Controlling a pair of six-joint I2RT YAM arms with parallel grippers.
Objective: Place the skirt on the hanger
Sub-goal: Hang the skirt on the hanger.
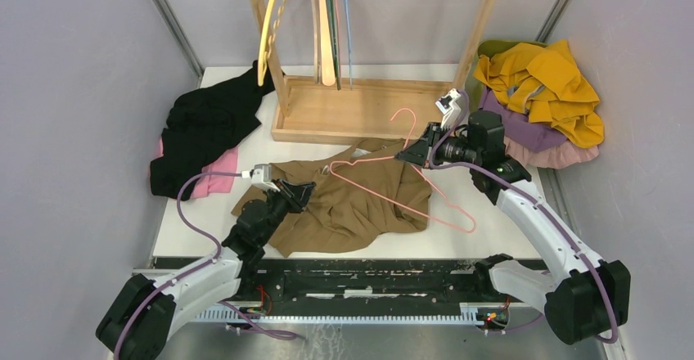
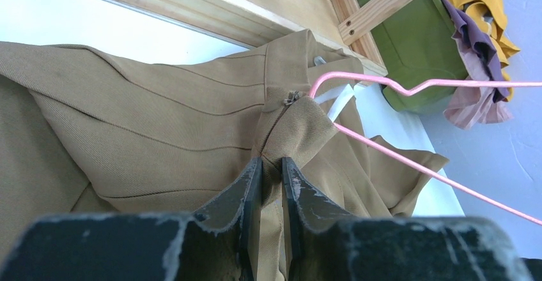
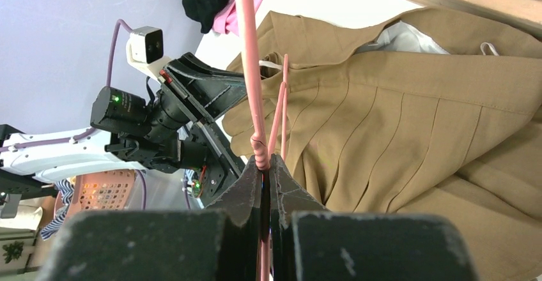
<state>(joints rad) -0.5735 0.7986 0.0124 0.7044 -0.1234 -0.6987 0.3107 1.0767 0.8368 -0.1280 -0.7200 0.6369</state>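
**Skirt pinched at the zip, hanger held by its neck**

The tan pleated skirt (image 1: 352, 200) lay rumpled on the white table (image 1: 507, 241), just in front of the base of the wooden rack (image 1: 360, 108) and between the two arms. The left gripper (image 2: 271, 166) was clenched on a fold of the skirt just below the zip, with cloth squeezed between its fingers. The right gripper (image 3: 267, 163) was clamped tight on the twisted neck of the pink wire hanger (image 3: 250, 70), holding it tilted over the skirt. The hanger's left corner sat beside the zip at the waistband; whether it had gone inside the waist I could not tell. Its lower bar ran across the cloth toward the table's near edge.

A white strip (image 2: 339, 99) showed at the waistband beside the zip, and any print on it was too small to read.

A black garment (image 1: 205, 123) sat heaped over a pink one (image 1: 217, 172) at the left of the table. At the right a yellow garment (image 1: 548, 82) topped a pile in a green bin (image 2: 422, 45). Several hangers (image 1: 327, 41) hung from the rack.
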